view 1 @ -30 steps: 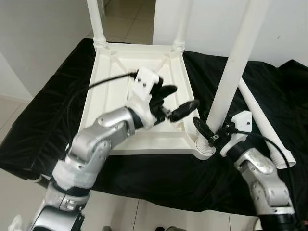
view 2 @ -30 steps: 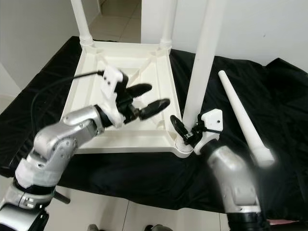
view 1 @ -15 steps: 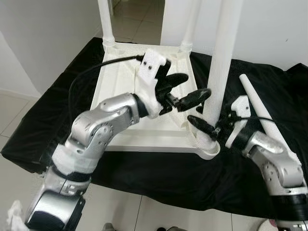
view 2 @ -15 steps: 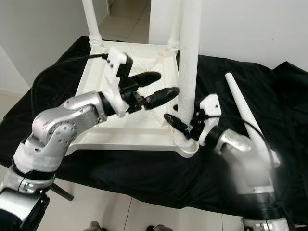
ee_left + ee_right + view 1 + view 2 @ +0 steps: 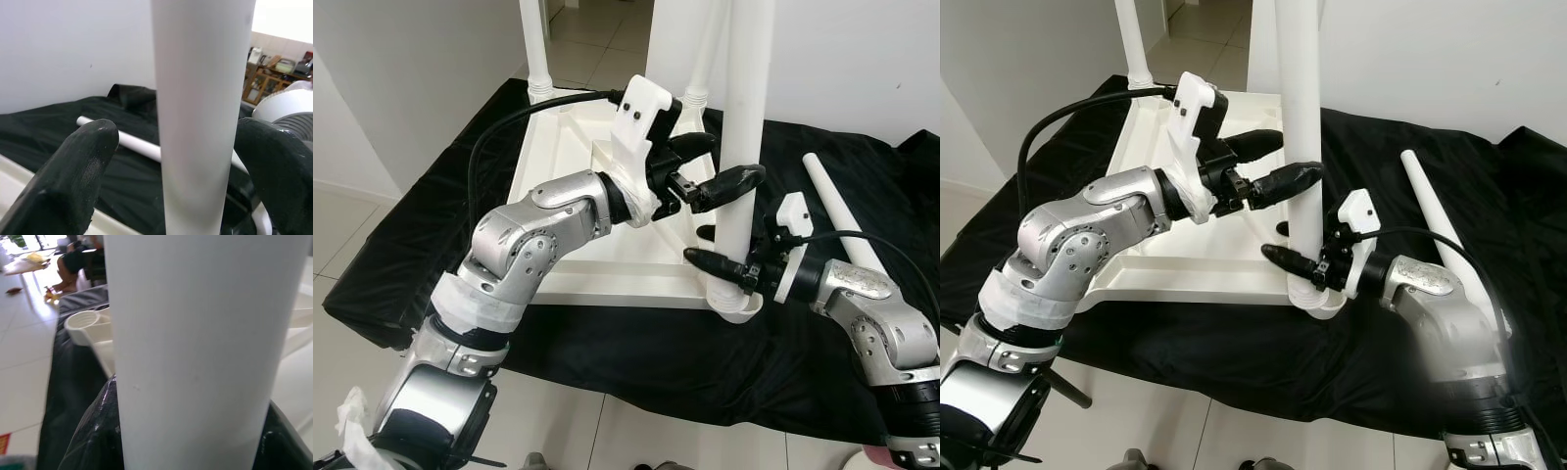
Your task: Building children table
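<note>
Left eye view shows your left gripper (image 5: 720, 168) spread wide around the upright white leg (image 5: 744, 117) standing in the near right corner socket of the upturned white table (image 5: 570, 257) on the black cloth (image 5: 431, 225), while your right gripper (image 5: 710, 247) clasps the same leg low down, fingers closed against it. Left wrist view adds the loose leg (image 5: 132, 142) lying on the cloth behind, with both fingers (image 5: 73, 176) clear of the upright leg. Compared with a second ago, your left gripper has risen and reached the leg.
</note>
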`<state>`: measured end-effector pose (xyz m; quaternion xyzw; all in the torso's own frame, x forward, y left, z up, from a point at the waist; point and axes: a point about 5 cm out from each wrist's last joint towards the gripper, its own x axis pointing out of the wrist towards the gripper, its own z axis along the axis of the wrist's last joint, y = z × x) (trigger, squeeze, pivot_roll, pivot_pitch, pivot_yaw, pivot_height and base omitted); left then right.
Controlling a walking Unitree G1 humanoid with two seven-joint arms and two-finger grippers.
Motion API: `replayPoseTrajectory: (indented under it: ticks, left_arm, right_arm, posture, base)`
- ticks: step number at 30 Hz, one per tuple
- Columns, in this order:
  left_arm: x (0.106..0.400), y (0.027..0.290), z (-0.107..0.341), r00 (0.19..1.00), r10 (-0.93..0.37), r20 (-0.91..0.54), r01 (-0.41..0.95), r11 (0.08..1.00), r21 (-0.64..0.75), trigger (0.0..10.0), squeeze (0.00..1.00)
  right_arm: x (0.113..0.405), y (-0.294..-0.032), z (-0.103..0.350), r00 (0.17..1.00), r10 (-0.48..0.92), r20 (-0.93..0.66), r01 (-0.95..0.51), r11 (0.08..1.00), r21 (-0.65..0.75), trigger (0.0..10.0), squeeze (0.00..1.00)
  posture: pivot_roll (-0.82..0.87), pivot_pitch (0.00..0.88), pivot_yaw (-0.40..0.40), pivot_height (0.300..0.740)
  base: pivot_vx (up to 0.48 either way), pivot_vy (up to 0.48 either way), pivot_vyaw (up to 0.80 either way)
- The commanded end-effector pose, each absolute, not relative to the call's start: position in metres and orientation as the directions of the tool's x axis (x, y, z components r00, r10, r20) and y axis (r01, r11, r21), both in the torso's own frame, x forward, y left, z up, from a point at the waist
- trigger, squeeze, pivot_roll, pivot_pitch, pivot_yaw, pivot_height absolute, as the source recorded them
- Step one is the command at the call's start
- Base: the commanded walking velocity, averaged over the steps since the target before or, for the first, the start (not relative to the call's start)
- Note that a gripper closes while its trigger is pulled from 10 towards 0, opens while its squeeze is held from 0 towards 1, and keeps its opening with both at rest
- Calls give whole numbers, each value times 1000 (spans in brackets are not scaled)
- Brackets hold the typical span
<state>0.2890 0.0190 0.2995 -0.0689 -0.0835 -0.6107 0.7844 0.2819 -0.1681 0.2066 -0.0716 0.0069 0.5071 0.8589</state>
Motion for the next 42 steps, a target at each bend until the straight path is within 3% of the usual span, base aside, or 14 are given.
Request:
replayPoseTrajectory:
  ticks: [1,5,9,14,15,31,32,33,34,35,41,42]
  left_arm:
    - [266,14,305,-168,-964,206,984,-152,90,10000,0]
    - [265,15,317,-232,-937,262,973,-226,52,10000,0]
    - [265,15,317,-232,-937,262,973,-226,52,10000,0]
    - [260,20,325,-330,-905,268,941,-337,23,10000,0]
    - [260,22,326,-350,-897,269,933,-359,19,0,0]
    - [261,22,331,-367,-893,261,925,-379,4,0,0]
    - [263,21,332,-346,-903,256,934,-357,6,549,0]
    - [266,18,334,-314,-918,243,946,-324,1,10000,0]
    - [266,18,334,-314,-918,243,946,-324,1,10000,0]
    - [269,17,335,-281,-933,223,957,-290,-8,10000,0]
    - [276,14,338,-213,-957,196,975,-221,-19,10000,0]
    - [281,13,339,-158,-969,188,986,-165,-20,10000,0]
  right_arm:
    - [280,-165,211,458,885,-83,-886,446,-126,10000,0]
    - [277,-161,210,400,911,-97,-915,391,-103,10000,0]
    - [277,-161,210,400,911,-97,-915,391,-103,10000,0]
    - [274,-154,209,347,933,-99,-937,341,-75,10000,0]
    - [273,-152,208,339,936,-96,-940,334,-69,10000,0]
    - [277,-154,210,325,942,-81,-945,323,-43,10000,0]
    - [277,-154,211,328,942,-78,-945,326,-40,10000,0]
    - [278,-155,212,332,941,-74,-943,330,-37,10000,769]
    - [278,-155,212,332,941,-74,-943,330,-37,10000,769]
    - [279,-156,214,336,940,-64,-942,335,-39,10000,1000]
    - [281,-158,218,342,939,-46,-939,340,-43,10000,1000]
    - [283,-157,220,348,937,-34,-937,346,-49,10000,1000]
  posture:
    - [-32,90,-43,740]
    - [-29,86,-41,740]
    - [-29,86,-41,740]
    - [-22,83,-20,740]
    - [-24,77,-12,740]
    - [-27,64,-6,740]
    - [-28,63,-6,740]
    - [-28,63,-7,740]
    - [-28,63,-7,740]
    - [-27,60,-8,740]
    - [-27,54,-10,740]
    - [-27,54,-13,740]
  base:
    - [0,0,0]
    - [0,0,0]
    - [0,0,0]
    - [0,0,0]
    - [0,0,0]
    - [0,0,0]
    - [0,0,0]
    - [0,0,0]
    - [0,0,0]
    - [0,0,0]
    - [0,0,0]
    - [0,0,0]
